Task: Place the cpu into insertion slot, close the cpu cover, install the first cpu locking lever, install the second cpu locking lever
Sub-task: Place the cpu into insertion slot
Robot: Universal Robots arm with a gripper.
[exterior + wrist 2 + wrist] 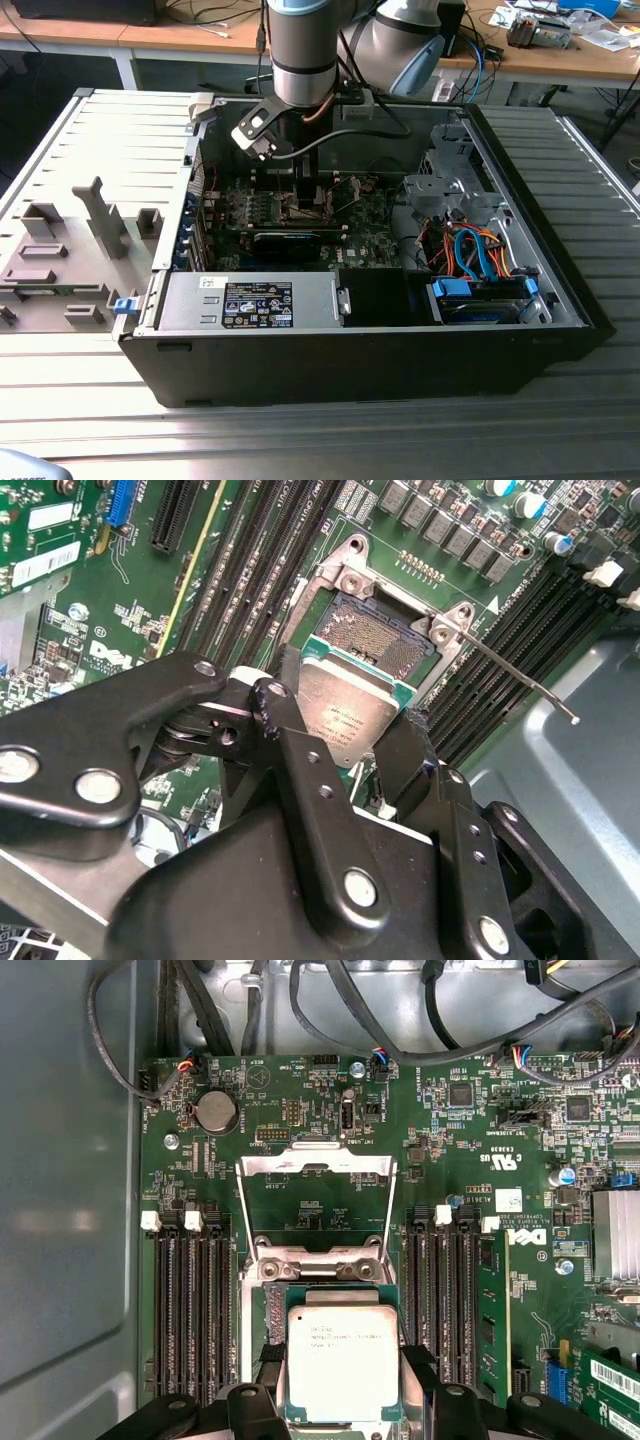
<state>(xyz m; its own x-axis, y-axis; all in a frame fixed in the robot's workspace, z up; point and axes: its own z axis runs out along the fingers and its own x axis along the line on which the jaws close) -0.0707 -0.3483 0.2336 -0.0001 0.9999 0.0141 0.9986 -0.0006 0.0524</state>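
My gripper (345, 742) is shut on the cpu (347, 708), a silver-topped square chip pinched at two opposite edges by black fingers (253, 1400). The cpu (342, 1358) hangs just over the near part of the insertion slot (372, 638), whose dark pin field still shows beyond the chip. The cpu cover (315, 1165), a thin metal frame with a window, stands swung open on the far side of the slot. One locking lever (522, 683) sticks out, unlatched, beside the slot. In the exterior view the gripper (305, 195) reaches down into the open computer case.
Long black memory slots (190, 1310) flank the socket on both sides of the green motherboard (372, 225). In the case sit a power supply (250, 300) and a drive cage with blue and orange cables (478, 255). A grey fixture tray (70, 250) lies at the exterior view's left.
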